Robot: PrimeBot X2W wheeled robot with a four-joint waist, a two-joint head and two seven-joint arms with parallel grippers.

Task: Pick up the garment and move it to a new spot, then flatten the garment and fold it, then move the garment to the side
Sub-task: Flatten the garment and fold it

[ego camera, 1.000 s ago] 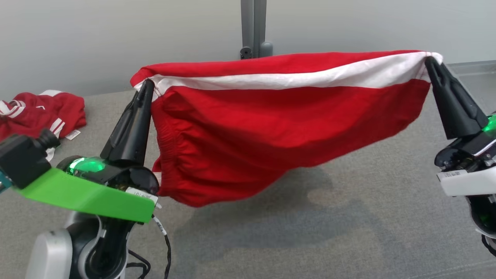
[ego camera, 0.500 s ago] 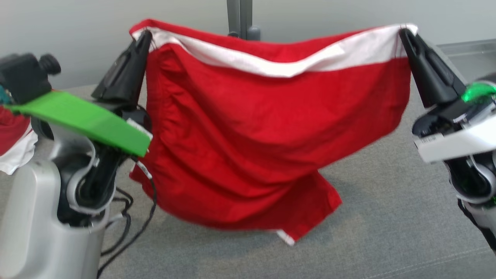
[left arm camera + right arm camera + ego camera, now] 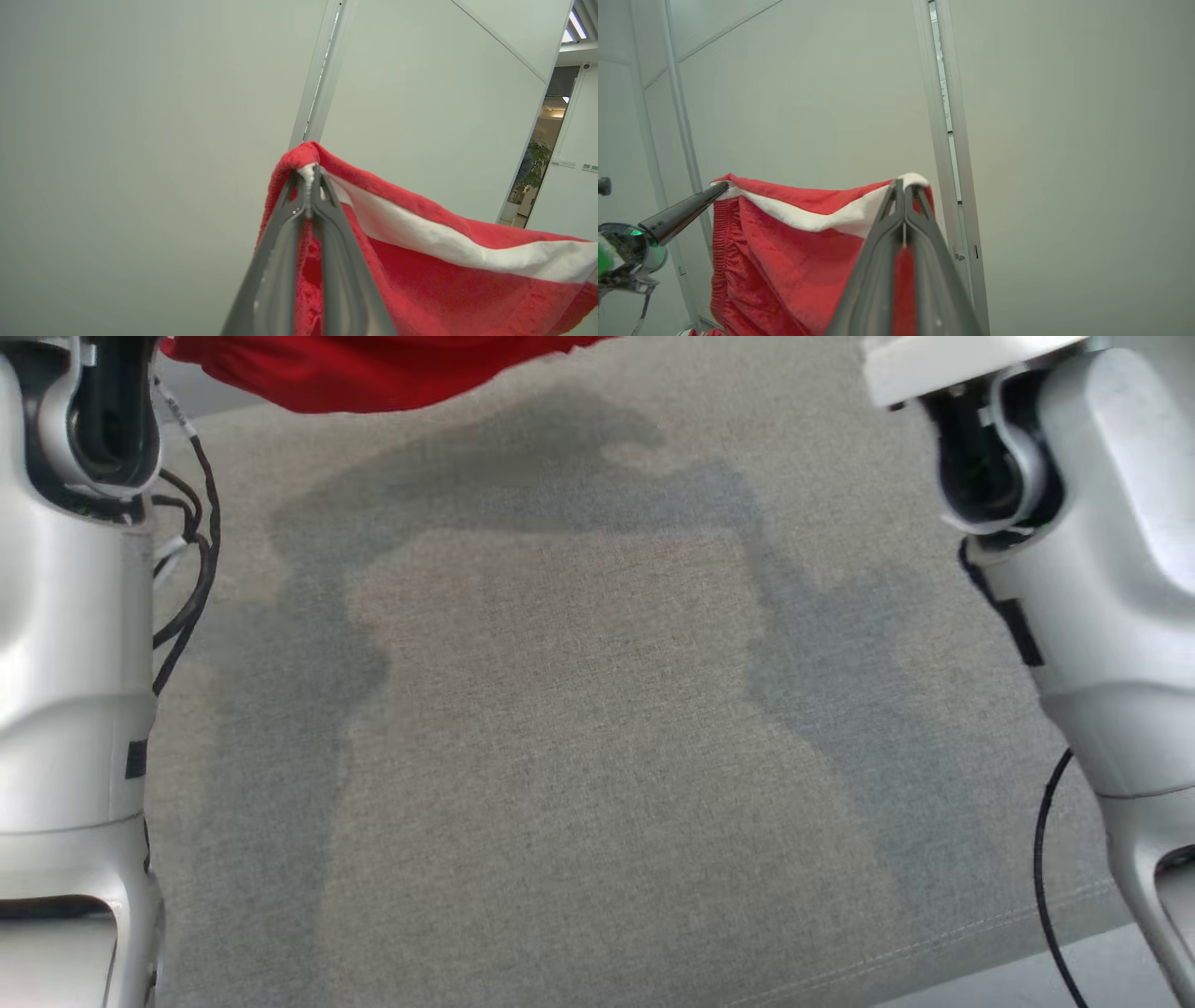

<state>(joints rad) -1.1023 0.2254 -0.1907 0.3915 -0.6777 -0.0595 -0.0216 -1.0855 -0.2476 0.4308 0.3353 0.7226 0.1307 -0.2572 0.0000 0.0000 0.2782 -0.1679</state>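
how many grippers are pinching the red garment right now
2: the left gripper holds one top corner of the garment, the right gripper the other.

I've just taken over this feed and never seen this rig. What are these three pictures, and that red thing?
It is a two-armed robot. One picture is from its head camera, looking down at a grey surface; the pale shapes at the sides are its left forearm and right forearm. The other two are from wrist cameras, each looking along that arm's two dark fingers. The left pincer is shut on one top corner of the red garment with a white band; the right pincer is shut on the other corner. The garment hangs stretched between them, above the surface, where its shadow falls.
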